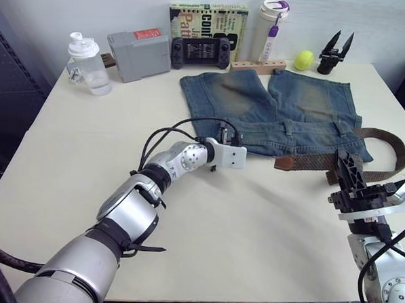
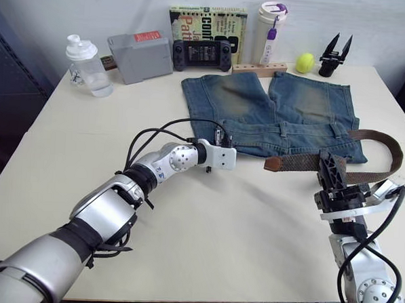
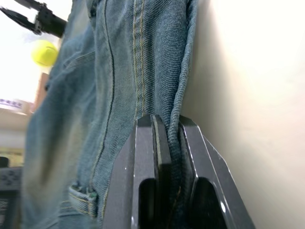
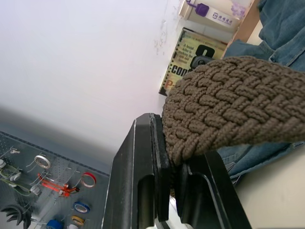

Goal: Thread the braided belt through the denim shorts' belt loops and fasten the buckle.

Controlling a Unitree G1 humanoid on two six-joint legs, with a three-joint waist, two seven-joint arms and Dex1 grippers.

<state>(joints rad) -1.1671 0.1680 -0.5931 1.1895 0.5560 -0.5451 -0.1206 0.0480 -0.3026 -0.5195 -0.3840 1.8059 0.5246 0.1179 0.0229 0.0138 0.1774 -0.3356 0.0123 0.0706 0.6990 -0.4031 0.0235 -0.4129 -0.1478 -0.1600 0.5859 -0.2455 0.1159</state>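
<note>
The denim shorts [image 1: 273,104] lie flat at the back of the table, waistband toward me, with a belt loop [image 1: 288,127] showing on it. My left gripper [image 1: 224,135] is shut on the waistband's near edge at its left end; the left wrist view shows the denim fold pinched between the fingers [image 3: 145,157]. The braided belt [image 1: 310,162] lies along the waistband's right part, its tan tip [image 1: 283,163] pointing left, and curves back in a loop [image 1: 393,151] past the shorts' right side. My right gripper [image 1: 343,171] is shut on the belt [image 4: 228,105]. The buckle is hidden.
Along the table's back edge stand a shaker bottle [image 1: 88,64], a grey box [image 1: 138,53], a game controller [image 1: 199,51], a book [image 1: 208,19], a white tumbler [image 1: 271,29], a wooden block [image 1: 258,66], a tennis ball [image 1: 304,60] and a black spare gripper [image 1: 335,53].
</note>
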